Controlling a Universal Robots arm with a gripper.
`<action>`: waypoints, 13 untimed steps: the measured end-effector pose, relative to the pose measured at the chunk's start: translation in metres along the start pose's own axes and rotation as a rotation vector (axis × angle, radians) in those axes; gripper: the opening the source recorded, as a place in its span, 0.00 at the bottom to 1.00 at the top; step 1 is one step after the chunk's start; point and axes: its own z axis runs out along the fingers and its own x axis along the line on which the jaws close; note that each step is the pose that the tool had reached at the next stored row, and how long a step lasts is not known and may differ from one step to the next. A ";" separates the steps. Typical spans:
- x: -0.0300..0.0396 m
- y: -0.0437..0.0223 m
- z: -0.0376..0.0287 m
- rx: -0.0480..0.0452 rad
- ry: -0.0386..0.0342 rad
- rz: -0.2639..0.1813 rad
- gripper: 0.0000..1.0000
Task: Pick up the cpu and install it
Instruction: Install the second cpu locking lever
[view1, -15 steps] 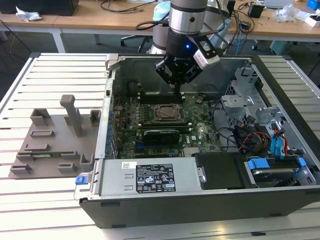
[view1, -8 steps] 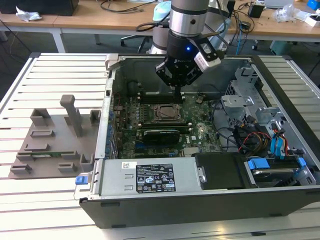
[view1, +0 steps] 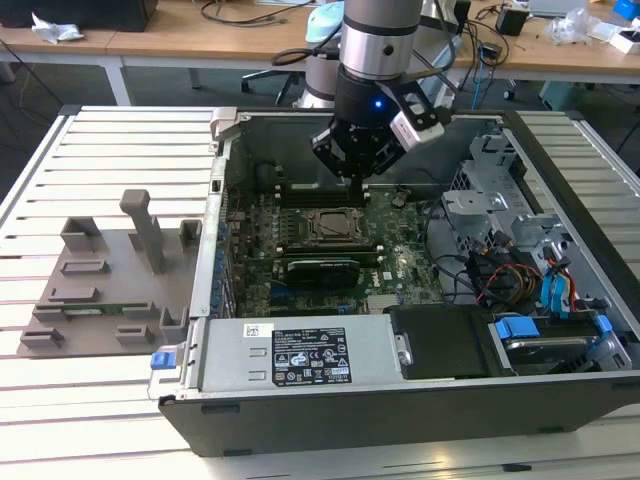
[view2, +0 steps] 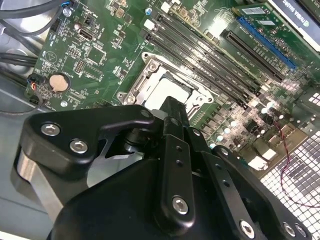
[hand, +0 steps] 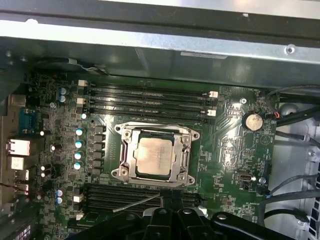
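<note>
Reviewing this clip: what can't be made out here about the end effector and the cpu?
- End effector fingertips: whether open or shut is masked by its own black body in both wrist views.
- Small flat silvery square cpu: whether fully seated in the metal-edged socket frame cannot be judged.
- Cpu's near edge, second wrist view: behind the end effector.

cpu (hand: 155, 156): pale silvery-tan top, thin darker rim
socket frame (hand: 126, 153): silver metal
motherboard (hand: 225, 165): green
claw (view2: 172, 120): matte black, silver screws
holder plate (view1: 95, 285): grey
table (view1: 40, 180): white slats
computer case (view1: 400, 405): black
</note>
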 end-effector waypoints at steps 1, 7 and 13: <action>0.0001 -0.0010 0.0000 -0.0014 -0.0001 0.000 0.11; 0.0008 -0.0100 0.0006 -0.0180 -0.0014 0.000 0.11; 0.0011 -0.0140 0.0009 -0.1212 -0.0098 -0.001 0.11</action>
